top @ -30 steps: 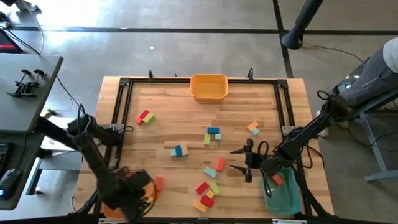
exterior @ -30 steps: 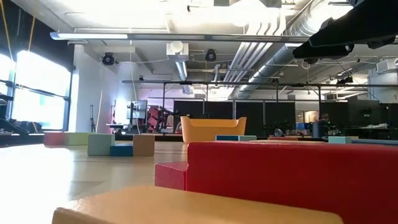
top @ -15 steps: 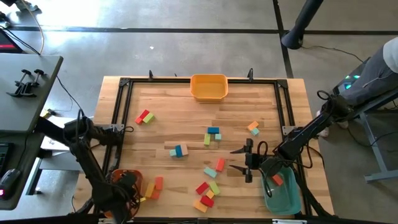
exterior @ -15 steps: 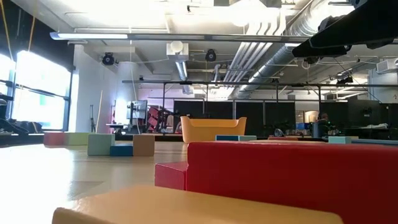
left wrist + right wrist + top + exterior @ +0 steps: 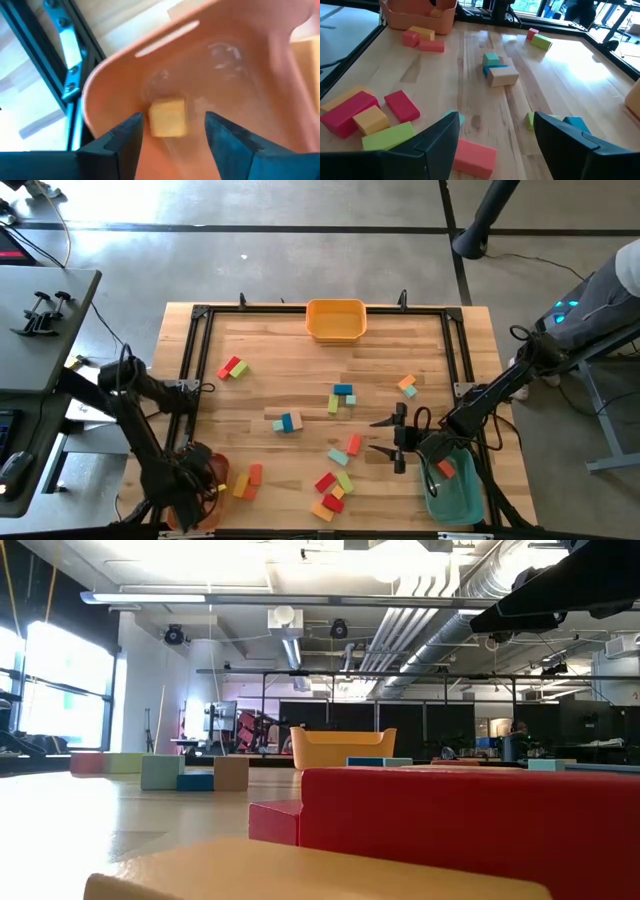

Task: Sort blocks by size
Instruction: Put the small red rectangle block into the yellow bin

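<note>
The left gripper (image 5: 172, 131) hung over the orange bin (image 5: 210, 470) at the near left corner of the worktop (image 5: 300, 370), its fingers (image 5: 120, 137) spread apart and released. A small yellow block (image 5: 168, 117) lay on the bin's floor between them, touching neither finger, so that block looked delivered.

The right gripper (image 5: 393, 440) waited near the teal bin (image 5: 455, 500) at the near right corner, fingers wide and holding nothing. That bin already held a red block (image 5: 446, 469). The yellow bin (image 5: 336, 319) at the far edge showed no blocks inside.

Most of the sorting appeared still to be done: roughly fifteen or more blocks remained loose on the worktop, among them a red and green pair (image 5: 233, 368) toward the far left, a teal group (image 5: 341, 395) in the middle, a cluster (image 5: 333, 490) near the front edge, and three blocks (image 5: 247, 479) just beside the orange bin.
</note>
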Controlling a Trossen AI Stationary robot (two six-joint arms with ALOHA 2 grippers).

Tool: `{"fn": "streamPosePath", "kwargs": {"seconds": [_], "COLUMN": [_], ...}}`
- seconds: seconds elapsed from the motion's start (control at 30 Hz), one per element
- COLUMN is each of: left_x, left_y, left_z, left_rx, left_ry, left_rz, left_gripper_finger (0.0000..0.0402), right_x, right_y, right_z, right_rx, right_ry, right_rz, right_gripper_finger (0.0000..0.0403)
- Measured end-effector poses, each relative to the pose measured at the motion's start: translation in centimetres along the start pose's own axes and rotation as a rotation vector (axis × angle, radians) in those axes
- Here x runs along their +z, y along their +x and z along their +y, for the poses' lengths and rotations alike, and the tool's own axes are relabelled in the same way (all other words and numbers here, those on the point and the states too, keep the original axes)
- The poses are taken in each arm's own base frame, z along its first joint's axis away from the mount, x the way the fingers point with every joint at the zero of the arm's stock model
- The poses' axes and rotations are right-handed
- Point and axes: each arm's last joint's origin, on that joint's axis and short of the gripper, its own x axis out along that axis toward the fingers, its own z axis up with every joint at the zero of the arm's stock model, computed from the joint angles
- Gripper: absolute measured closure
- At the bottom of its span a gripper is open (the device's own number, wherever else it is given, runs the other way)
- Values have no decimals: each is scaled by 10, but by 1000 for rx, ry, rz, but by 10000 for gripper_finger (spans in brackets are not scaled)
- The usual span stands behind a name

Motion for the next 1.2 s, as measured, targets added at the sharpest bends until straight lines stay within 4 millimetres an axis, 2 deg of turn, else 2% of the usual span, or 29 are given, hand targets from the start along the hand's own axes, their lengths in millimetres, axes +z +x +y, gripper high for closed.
{"fn": "streamPosePath", "kwargs": {"seconds": [0.1, 0.2, 0.3, 0.43, 0.57, 0.63, 0.73, 0.87, 1.2], "left_x": [7, 14, 22, 37, 59, 73, 94, 118, 165], "left_y": [-10, -17, -21, -28, -37, -39, -38, -32, -28], "left_z": [6, 5, -2, -14, -28, -34, -43, -55, -70], "left_rx": [-80, -219, -378, -507, -528, -487, -408, -321, -282], "left_ry": [-15, -20, 31, 119, 145, 135, 113, 135, 131], "left_rz": [-47, -192, -415, -772, -1129, -1224, -1212, -1072, -909], "left_gripper_finger": [192, 191, 191, 191, 190, 190, 190, 190, 190], "right_x": [0, 0, 0, 0, 1, 1, 1, 1, 1], "right_y": [0, 0, 0, 0, 0, 0, 0, 0, 0], "right_z": [0, 0, 0, -1, -1, -1, -1, -1, -1], "right_rx": [0, 0, 0, -19, -29, -40, -46, -45, -45], "right_ry": [6, 6, 5, 6, 10, 10, 10, 23, 29], "right_rz": [0, 0, 0, -4, -11, -14, -15, -16, -16], "right_gripper_finger": [151, 151, 151, 151, 151, 151, 151, 151, 151]}}
